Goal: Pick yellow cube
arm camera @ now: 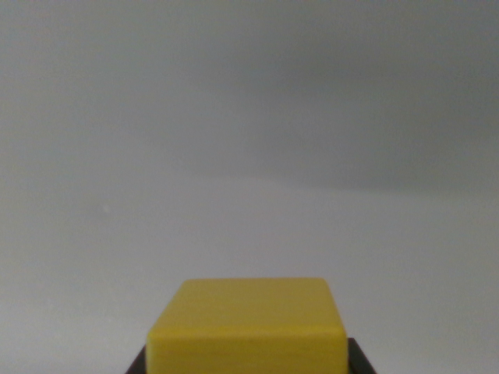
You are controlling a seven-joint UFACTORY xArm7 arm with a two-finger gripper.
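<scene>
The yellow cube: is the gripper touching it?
Cannot tell. In the wrist view, dark gripper parts flank the yellow cube at the bottom edge, but any contact is hidden.

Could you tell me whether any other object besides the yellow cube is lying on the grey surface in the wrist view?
No, only the yellow cube shows at the bottom edge, and the grey surface beyond it is bare.

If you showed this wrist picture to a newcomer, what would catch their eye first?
The yellow cube would: it fills the bottom centre of the wrist view, the only colour there. Dark gripper parts peek out at its lower corners, on both sides. Everything else is a plain, blurry grey surface with nothing else on it in view.
</scene>
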